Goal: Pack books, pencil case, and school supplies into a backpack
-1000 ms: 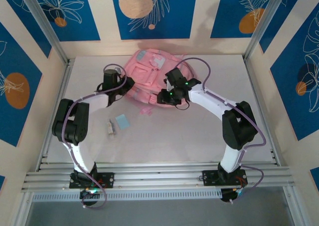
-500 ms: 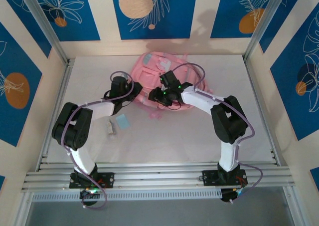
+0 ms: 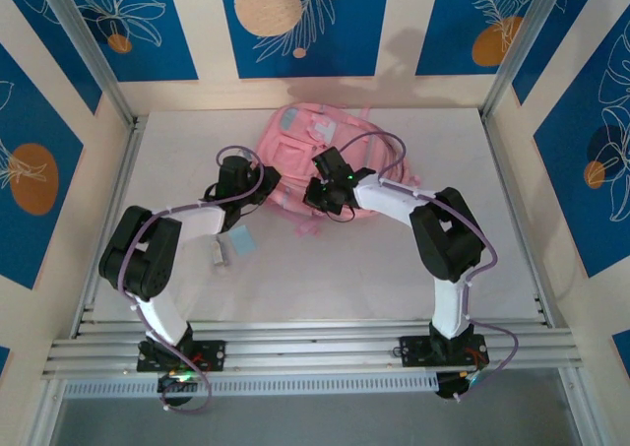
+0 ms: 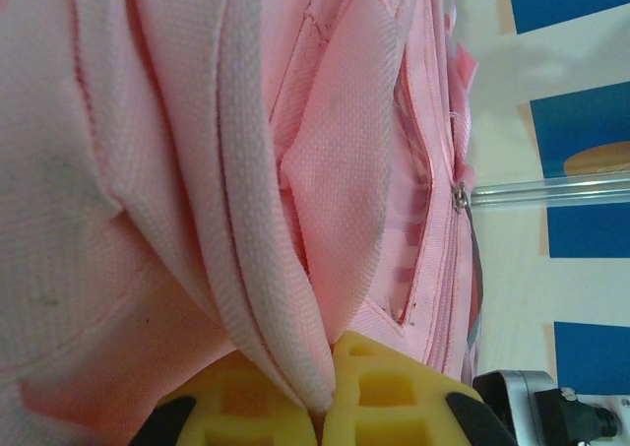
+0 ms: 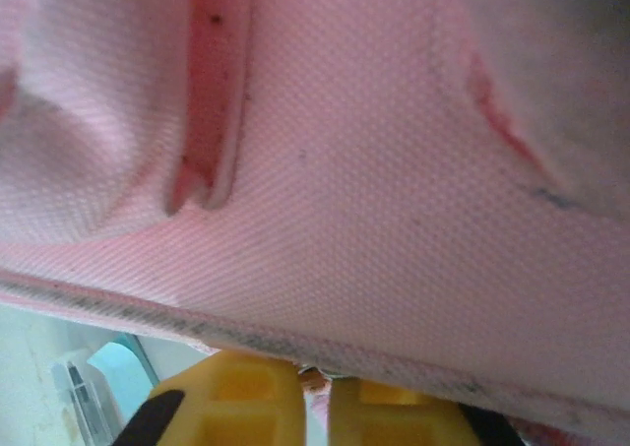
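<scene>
Lying on pale tabletop (image 3: 374,269), backpack (image 3: 295,141); blue leaf-print wall panels (image 3: 295,23) around.

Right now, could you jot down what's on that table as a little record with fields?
bag: large pink fabric backpack, lying at the far middle of the white table
left hand: shut, pinching a fold of the backpack
right hand: shut on the backpack's edge
loose items: small light-blue square and tiny white oblong piece, on the table beside the left arm
</scene>
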